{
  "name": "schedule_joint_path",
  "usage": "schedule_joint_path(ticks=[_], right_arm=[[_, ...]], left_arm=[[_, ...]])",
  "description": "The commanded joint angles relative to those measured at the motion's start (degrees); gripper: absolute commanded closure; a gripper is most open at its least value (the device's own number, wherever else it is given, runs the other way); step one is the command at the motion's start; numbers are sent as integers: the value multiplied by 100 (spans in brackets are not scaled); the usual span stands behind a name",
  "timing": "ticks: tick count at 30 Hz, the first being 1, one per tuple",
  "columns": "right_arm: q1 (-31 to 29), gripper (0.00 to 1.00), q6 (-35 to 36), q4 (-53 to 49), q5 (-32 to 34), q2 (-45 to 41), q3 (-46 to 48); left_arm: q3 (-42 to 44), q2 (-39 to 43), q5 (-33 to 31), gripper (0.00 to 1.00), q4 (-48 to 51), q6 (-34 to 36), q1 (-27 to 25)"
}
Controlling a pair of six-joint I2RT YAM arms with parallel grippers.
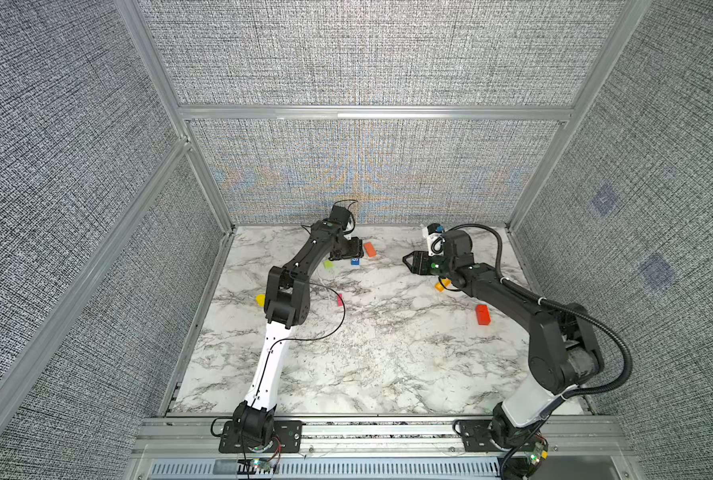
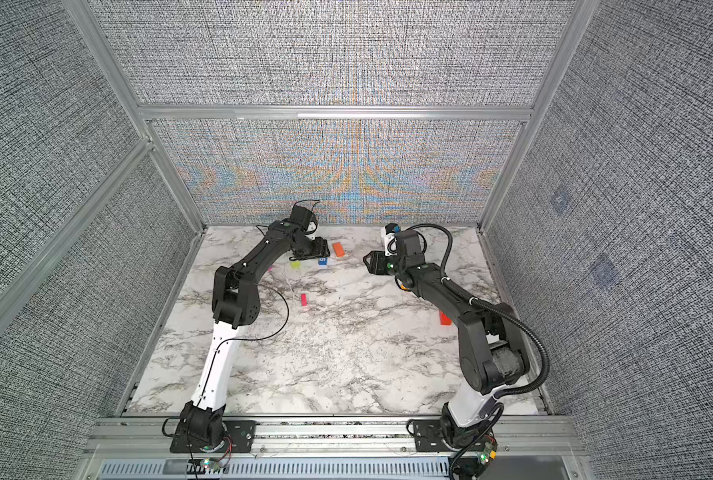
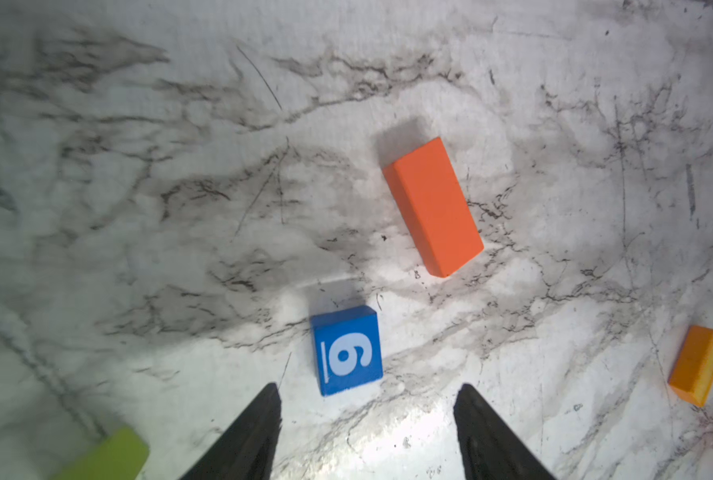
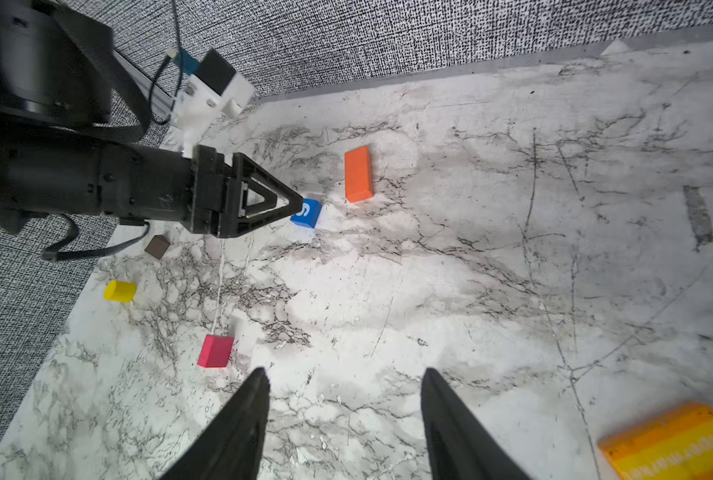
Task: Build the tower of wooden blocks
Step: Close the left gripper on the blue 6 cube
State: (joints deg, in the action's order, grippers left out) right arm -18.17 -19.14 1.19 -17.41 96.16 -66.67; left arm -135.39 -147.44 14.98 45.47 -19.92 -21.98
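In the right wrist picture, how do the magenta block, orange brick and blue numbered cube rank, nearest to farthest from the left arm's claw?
From the left gripper:
1. blue numbered cube, right at its tips.
2. orange brick, just beyond, toward the back wall.
3. magenta block, well off toward the front.

The blue cube (image 3: 347,351), just beside the orange brick (image 3: 433,208), bears a white 6 on its upper face, with a short white line under the digit marking it as a six; in the right wrist view only part of that digit shows on the same cube (image 4: 306,212); in both top views the mark on it (image 1: 355,262) (image 2: 322,261) is too small to read; well apart from the orange brick, an orange-and-yellow striped block (image 4: 674,444) carries a row of orange lettering along one stripe, too blurred to read.
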Motion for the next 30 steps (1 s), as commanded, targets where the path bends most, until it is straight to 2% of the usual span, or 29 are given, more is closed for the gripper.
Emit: schedule_joint_path(ticks=[1,5,9,16,25,30], right_arm=[[-10,40,-122,304,-149,-28,52],[-7,40,-130,328,-149,-36,132],[-15,40,-168,362,-124,-117,260],[-59,40,-179,413,-28,-365,626],[-69,40,-174,458,5,-560,804],[-67,40,-180,485,-26,-559,813]], left_arm=[[30,-62,137,31,-136,42,-15],[282,-55,189,33,-275,13,-33],[558,43,-58,35,-427,78,-111],[-91,-274,-790,39,67,216,-268],[-351,-484,-1678,51,255,381,-490],[-392,-515,-1797,64,282,443,-525]])
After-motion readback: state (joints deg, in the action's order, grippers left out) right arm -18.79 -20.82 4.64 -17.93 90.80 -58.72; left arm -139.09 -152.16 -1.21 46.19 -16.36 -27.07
